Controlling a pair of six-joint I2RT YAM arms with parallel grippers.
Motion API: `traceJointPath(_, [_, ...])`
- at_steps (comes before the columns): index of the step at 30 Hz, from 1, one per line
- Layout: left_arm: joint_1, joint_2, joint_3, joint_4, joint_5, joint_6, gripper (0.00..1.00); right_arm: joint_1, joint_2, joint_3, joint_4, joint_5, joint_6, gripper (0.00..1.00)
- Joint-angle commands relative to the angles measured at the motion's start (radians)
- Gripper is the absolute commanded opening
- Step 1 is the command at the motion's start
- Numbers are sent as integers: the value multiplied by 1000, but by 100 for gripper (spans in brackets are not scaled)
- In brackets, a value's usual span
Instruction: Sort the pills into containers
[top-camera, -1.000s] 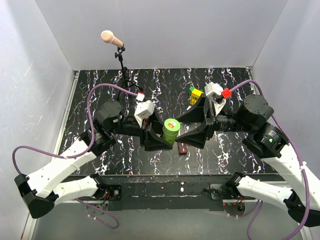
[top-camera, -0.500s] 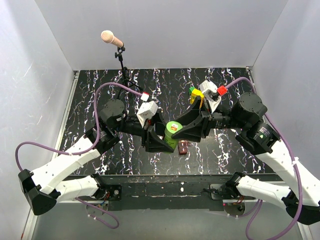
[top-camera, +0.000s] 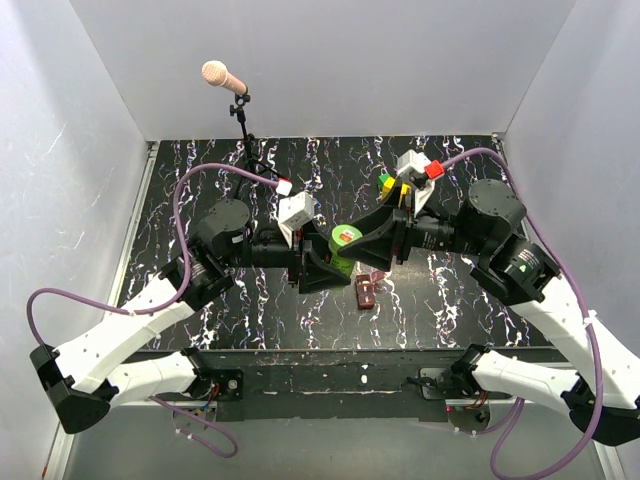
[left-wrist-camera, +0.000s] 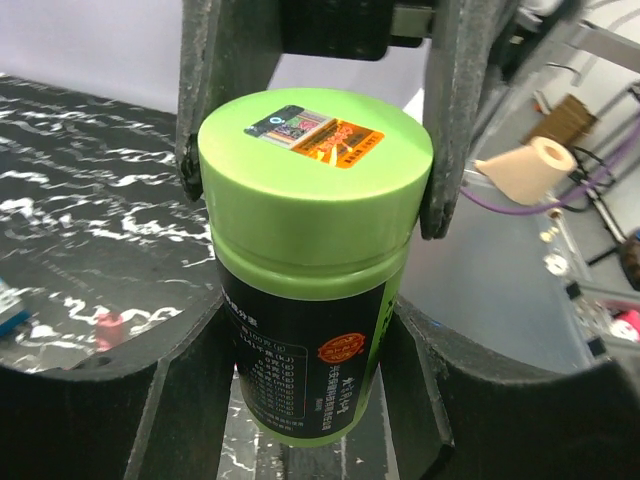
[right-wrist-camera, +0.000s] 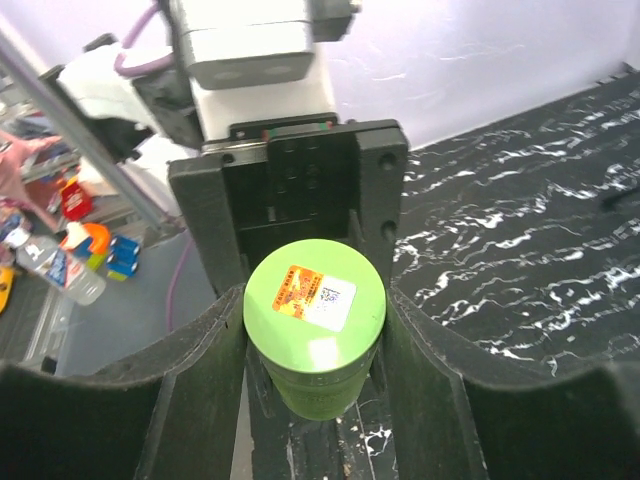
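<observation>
At bench (top-camera: 190, 175) centre | left hand (left-wrist-camera: 305, 395) clenched on green pill bottle (top-camera: 345, 243) | right hand (right-wrist-camera: 315, 335) clamping its cap (left-wrist-camera: 315, 170) | cap still on; red-brown box (top-camera: 365, 290) lies beside | sorting apparently unstarted, early.

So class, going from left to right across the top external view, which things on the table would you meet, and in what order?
In order: microphone → green bottle → toy brick stack. The red-brown box is left out, since it overlaps the bottle's span.
</observation>
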Motion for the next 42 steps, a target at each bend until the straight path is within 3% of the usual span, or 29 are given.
traceJointPath(1, [8, -32, 82, -55, -312, 35, 0, 6, 25, 61, -143, 106, -27, 22])
traceJointPath(11, [8, 37, 146, -103, -567, 53, 0, 8, 166, 213, -315, 306, 42, 11])
traceJointPath(22, [8, 111, 174, -68, -751, 35, 0, 14, 190, 233, -378, 533, 115, 12])
traceJointPath(27, [8, 116, 151, -52, -736, 22, 0, 16, 171, 201, -338, 495, 103, 27])
traceJointPath(28, [8, 114, 145, -52, -736, 22, 0, 16, 161, 189, -326, 490, 102, 39])
traceJointPath(33, [8, 87, 119, -48, -660, 28, 0, 16, 122, 149, -275, 453, 95, 71])
traceJointPath(36, [8, 70, 96, -51, -612, 30, 0, 16, 82, 140, -263, 451, 89, 80])
traceJointPath(42, [8, 8, 34, -55, -489, 44, 0, 11, 13, 118, -235, 413, 71, 86])
